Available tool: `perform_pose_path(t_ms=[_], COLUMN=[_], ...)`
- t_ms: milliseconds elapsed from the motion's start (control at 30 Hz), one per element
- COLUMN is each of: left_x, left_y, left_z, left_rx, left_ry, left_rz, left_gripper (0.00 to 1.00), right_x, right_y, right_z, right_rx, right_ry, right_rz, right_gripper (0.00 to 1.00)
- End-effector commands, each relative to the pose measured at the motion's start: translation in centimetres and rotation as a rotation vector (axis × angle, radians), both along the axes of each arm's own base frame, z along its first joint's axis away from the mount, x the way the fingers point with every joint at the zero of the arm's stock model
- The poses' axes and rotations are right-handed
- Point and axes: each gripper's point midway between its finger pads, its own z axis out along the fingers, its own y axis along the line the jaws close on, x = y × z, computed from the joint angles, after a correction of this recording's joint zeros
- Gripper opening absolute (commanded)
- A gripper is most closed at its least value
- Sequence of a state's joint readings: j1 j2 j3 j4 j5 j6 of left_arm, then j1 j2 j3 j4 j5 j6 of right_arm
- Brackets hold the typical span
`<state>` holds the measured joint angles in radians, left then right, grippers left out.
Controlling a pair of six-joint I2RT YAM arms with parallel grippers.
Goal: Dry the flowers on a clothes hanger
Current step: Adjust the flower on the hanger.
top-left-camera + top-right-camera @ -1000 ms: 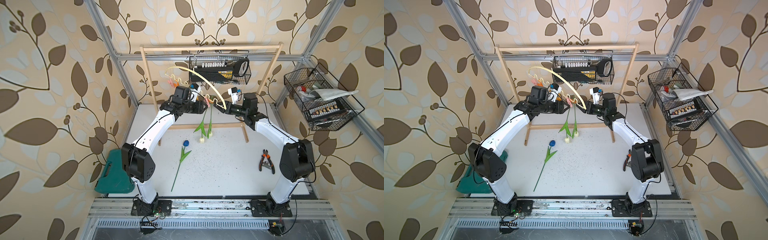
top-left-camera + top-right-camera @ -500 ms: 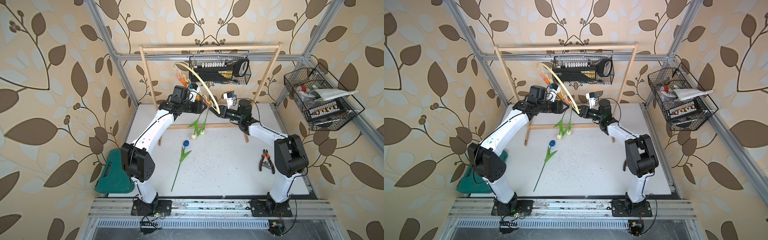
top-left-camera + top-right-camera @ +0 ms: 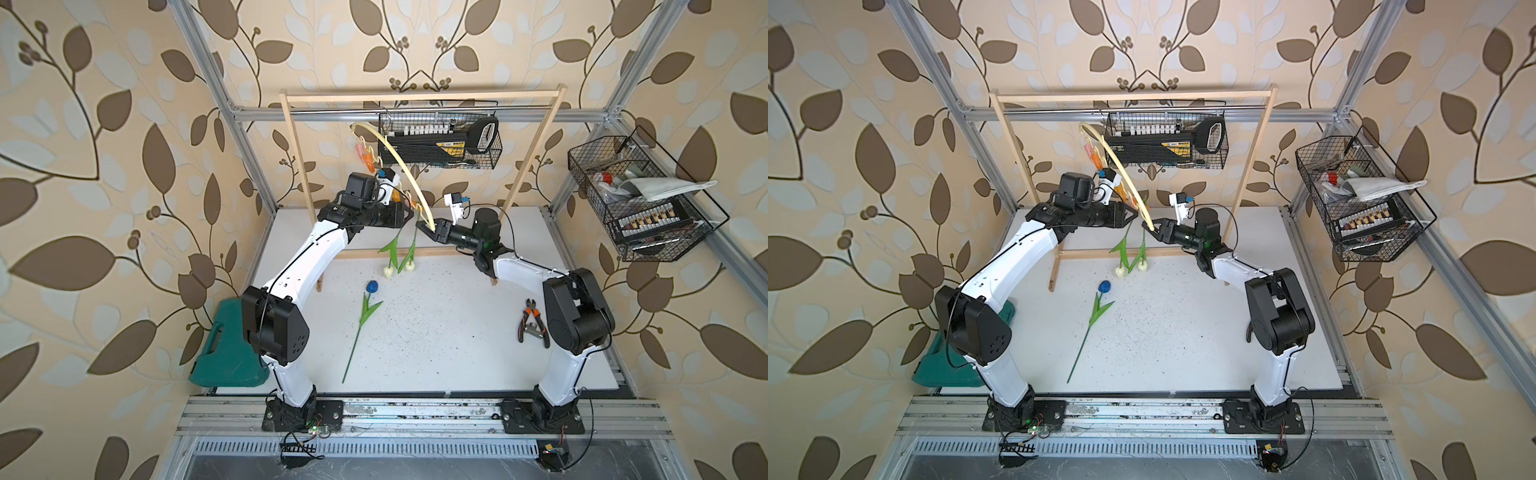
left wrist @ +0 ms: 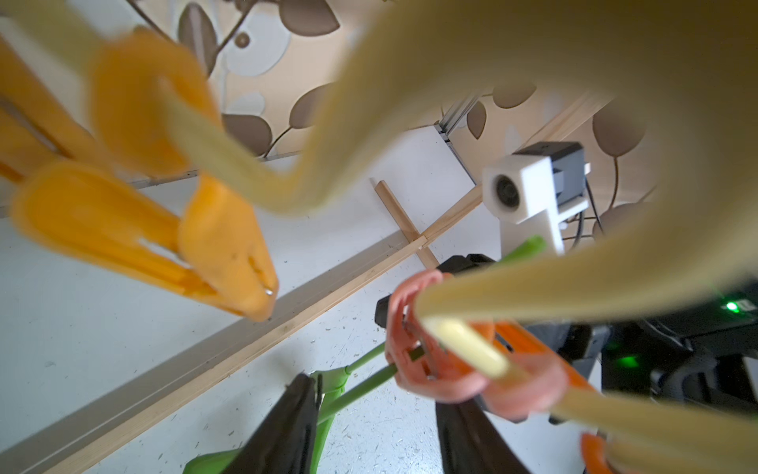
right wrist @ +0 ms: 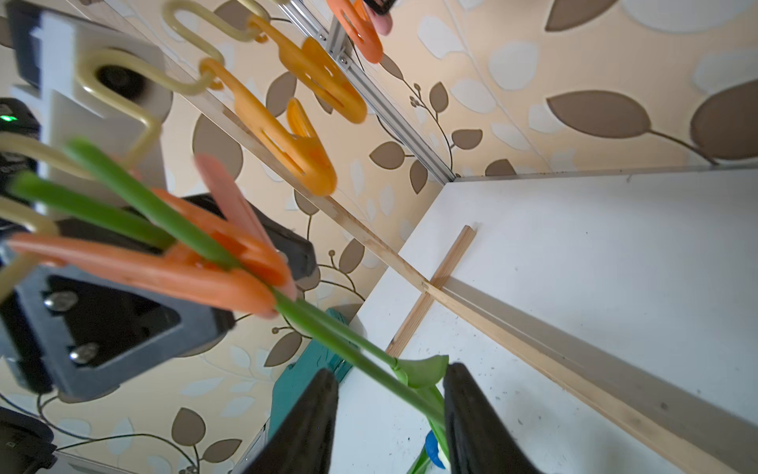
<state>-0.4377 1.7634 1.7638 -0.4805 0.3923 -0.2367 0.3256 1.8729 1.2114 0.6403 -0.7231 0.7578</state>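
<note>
**Pale yellow hanger, three tulips, two claws ajar**

Pale yellow plastic forms the one clothes hanger: a smooth curved arc over a wavy lower bar. It hangs tilted under the top bar of the wooden rack. Its lower end shows just at the tips of the right gripper; I cannot tell whether they touch.

There are three tulips. Two cream-white tulips hang head-down from the hanger, their thin green stems held side by side by an orange peg and a salmon-pink peg. The one blue tulip lies flat on the speckled white table, well clear of both arms.

Two amber pegs, flat and slotted, dangle empty from loops of the wavy bar, and one more orange peg hangs further along.

The left gripper has its two black fingers apart, a stem running between them ungripped. The right gripper's fingers also stand apart, with both stems and a leaf passing through the gap.

Two black wire baskets hang behind, one pair of orange-handled pliers lies on the table, and one green plastic case sits beside it.
</note>
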Motion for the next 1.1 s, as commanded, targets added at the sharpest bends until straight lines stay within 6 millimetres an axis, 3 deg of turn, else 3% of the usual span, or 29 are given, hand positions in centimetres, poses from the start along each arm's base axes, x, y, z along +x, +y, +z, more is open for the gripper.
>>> perform_pose_path(t_ms=[0, 700, 1067], left_x=[-0.7, -0.8, -0.9], left_y=[0.8, 2.0, 2.4], left_z=[1.4, 1.7, 1.7], left_rx=[-0.011, -0.016, -0.018], left_ry=[-0.016, -0.014, -0.015], left_rz=[0.021, 0.063, 0.071], left_gripper=[0.5, 0.5, 0.51], right_x=[-0.5, 2.0, 1.5], right_y=[0.3, 2.9, 2.8], right_z=[1.2, 1.8, 3.1], right_rx=[0.005, -0.03, -0.046], right_ry=[-0.048, -0.081, -0.117], right_rz=[0.016, 0.016, 0.0], right_gripper=[0.44, 0.32, 0.16])
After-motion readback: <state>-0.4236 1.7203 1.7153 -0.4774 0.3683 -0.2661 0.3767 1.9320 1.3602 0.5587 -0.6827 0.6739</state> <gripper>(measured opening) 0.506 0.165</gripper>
